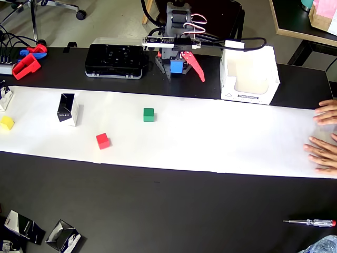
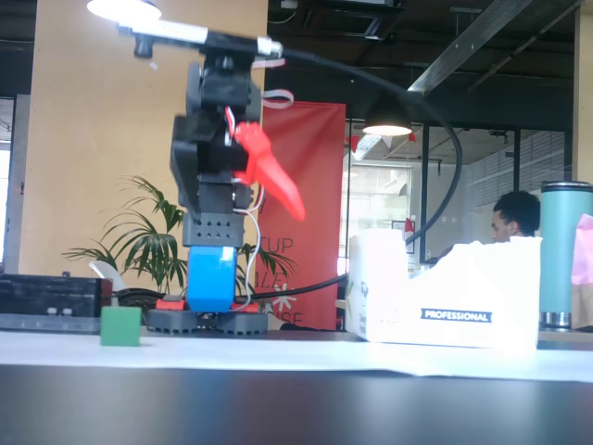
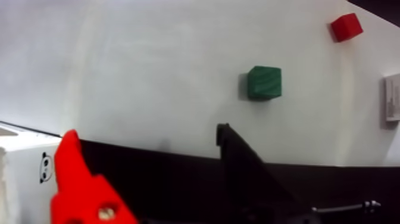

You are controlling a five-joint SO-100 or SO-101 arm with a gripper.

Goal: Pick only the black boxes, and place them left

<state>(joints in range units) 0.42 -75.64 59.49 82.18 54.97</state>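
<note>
1. Gripper (image 3: 146, 140) seen in wrist view: red finger (image 3: 77, 184) lower left, black finger (image 3: 238, 158) centre, clear gap btw them, nothing held, so released. It hangs over the table's dark strip at the paper edge.
2. In overhead view the arm (image 1: 176, 39) is folded up at the table's far side, red finger (image 1: 194, 66) angled down-right, gripper above the dark strip, not over the paper.
3. Fixed view: gripper (image 2: 269, 171) raised well above the table, red finger (image 2: 273, 176) pointing down-right.
4. White paper strip (image 1: 210, 142) runs across the black table (image 1: 168, 211) left to right in overhead view.
5. Green cube (image 1: 149, 114) on paper, nearest thing to the gripper; also in wrist view (image 3: 264, 81) and fixed view (image 2: 120, 326).
6. Red cube (image 1: 103, 140) on paper, below-left of green cube in overhead view; top right in wrist view (image 3: 346, 27).
7. 1 black box (image 1: 68, 109) stands upright on paper, left of both cubes, well apart from gripper. Wrist view shows a sliver at the right edge, too cropped to tell.
8. Yellow cube (image 1: 6, 122) at paper's far left edge.
9. 2 more black boxes (image 1: 23, 226) (image 1: 63, 237) lie tipped on bare table, bottom-left corner of overhead view, off the paper.
10. White open carton (image 1: 248, 75) sits right of the arm base, straddling the paper's far edge; fixed view shows "PROFESSIONAL" on it (image 2: 445, 301).
11. Flat black device case (image 1: 116, 60) left of the arm base.
12. A person's hands (image 1: 324, 137) rest on the paper's right end.
13. Screwdriver (image 1: 310, 222) on table, bottom right.
</note>
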